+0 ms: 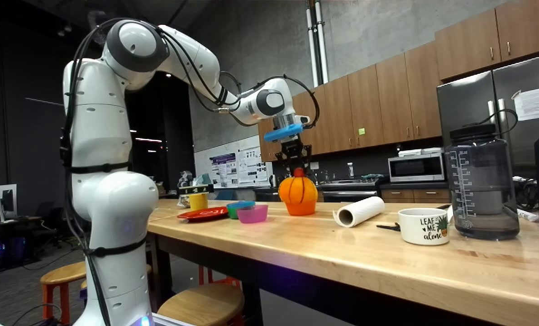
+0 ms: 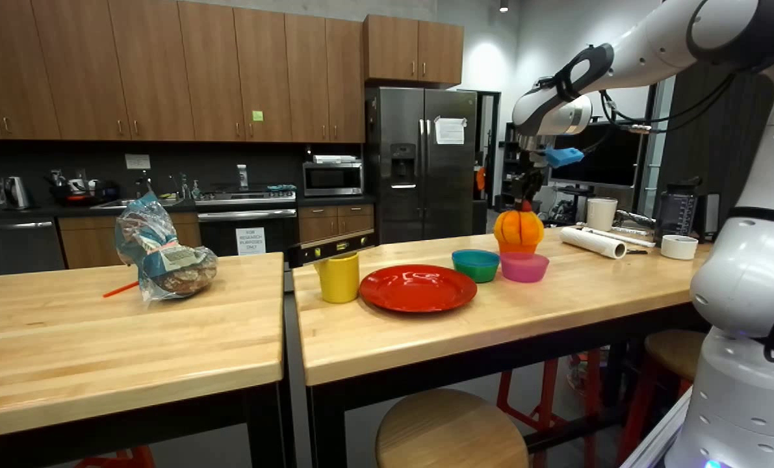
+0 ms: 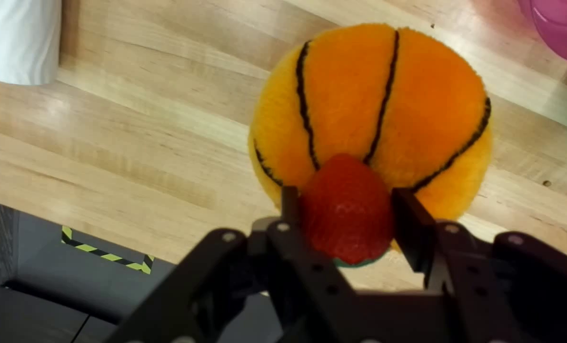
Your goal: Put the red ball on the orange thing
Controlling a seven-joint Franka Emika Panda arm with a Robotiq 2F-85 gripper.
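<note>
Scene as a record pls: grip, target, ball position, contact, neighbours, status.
grip: gripper closed on red ball, strawberry-like
target: orange pumpkin-like object
ball position: at the target's top in both exterior views
contact: cannot tell whether ball touches target or hangs just above
neighbours: pink bowl, white roll
also there: red plate; yellow cup with a level across its top
status: ball not yet released

In an exterior view, low down, the robot arm [image 1: 99, 131] stood at nine o'clock; in an exterior view, higher up, the arm [image 2: 767, 182] stood at three. Both faced the cupboards [image 2: 218, 71], sharing the pumpkin [image 2: 513, 227]. The wrist view looked down on it, very close
</note>
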